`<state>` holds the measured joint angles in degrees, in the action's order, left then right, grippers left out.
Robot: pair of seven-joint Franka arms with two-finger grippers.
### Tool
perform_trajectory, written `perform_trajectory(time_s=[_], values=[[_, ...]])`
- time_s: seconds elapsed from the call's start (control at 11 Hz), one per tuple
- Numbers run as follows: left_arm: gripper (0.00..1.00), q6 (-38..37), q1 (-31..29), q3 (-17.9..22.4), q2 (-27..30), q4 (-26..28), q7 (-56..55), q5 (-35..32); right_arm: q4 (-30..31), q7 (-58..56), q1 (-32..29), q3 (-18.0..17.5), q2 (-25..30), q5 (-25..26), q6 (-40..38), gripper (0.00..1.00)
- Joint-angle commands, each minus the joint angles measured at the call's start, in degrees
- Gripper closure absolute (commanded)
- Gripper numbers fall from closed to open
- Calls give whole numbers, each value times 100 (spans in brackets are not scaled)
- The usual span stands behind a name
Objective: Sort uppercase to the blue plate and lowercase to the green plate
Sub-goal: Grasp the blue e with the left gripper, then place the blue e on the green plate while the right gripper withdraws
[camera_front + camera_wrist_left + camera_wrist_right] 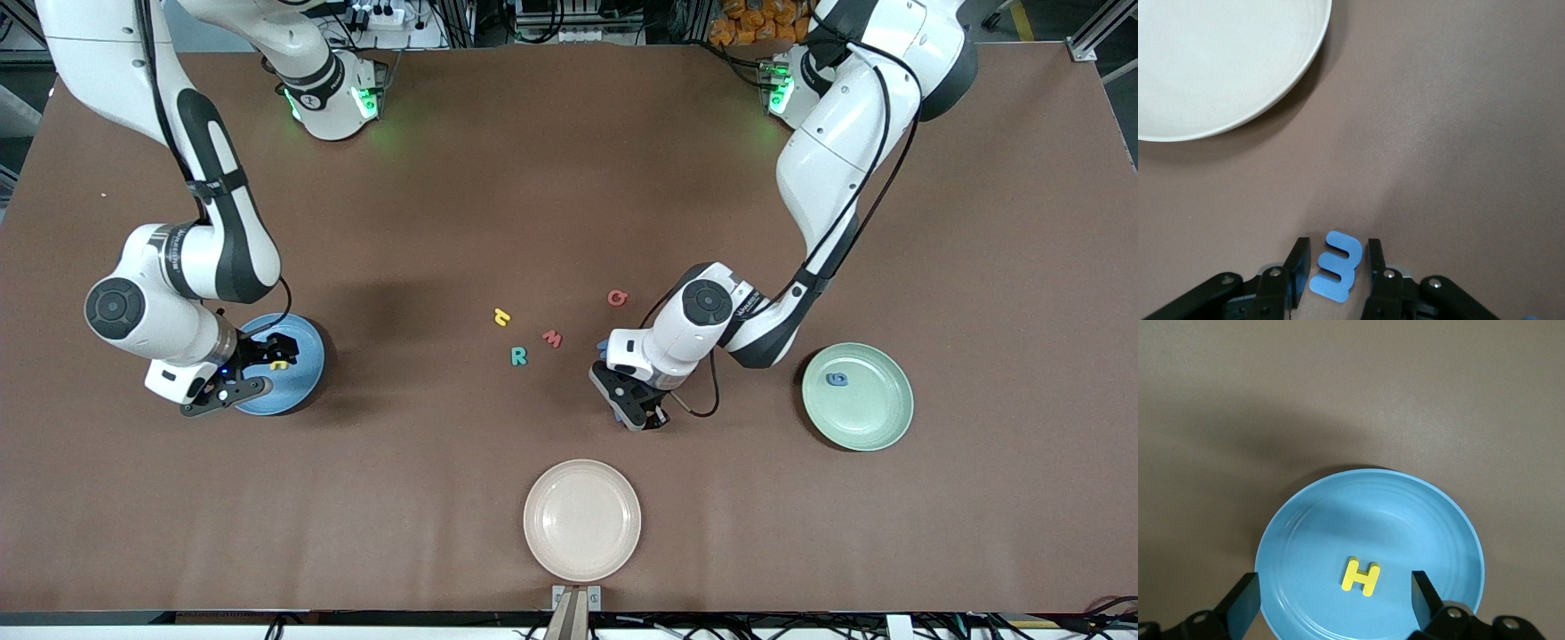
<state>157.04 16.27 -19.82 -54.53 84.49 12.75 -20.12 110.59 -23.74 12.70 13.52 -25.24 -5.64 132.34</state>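
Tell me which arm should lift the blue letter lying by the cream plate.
The left arm. Its left gripper is already down at the table with its fingers either side of the blue letter. The right gripper hangs open over the blue plate, above the yellow H.

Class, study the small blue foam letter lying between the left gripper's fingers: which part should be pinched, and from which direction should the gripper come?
Come straight down from above, since the blue letter lies flat on the table. Pinch across its two long outer edges, where the left gripper already has a finger on each side. Those edges look the straightest; the lobed ends would probably slip.
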Motion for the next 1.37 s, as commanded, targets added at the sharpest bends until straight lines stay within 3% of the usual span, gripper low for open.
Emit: perform_trajectory(time_s=[0.0,0.27,0.46,0.91,1.28], values=[[85,-77,-80,31,57,102,52,-115,41,44,31,2,81,-104,2,0],[100,-716,-255,-4,337,112,35,-37,41,44,65,2,81,-104,2,0],[100,-1356,-448,-109,670,111,-1,51,41,44,75,2,81,-104,2,0],[100,-3177,-2230,-1277,1304,85,70,263,24,44,127,-7,90,-104,-7,0],[100,-3908,-3093,-1314,1358,155,490,219,-12,385,399,-7,90,-104,-15,0]])
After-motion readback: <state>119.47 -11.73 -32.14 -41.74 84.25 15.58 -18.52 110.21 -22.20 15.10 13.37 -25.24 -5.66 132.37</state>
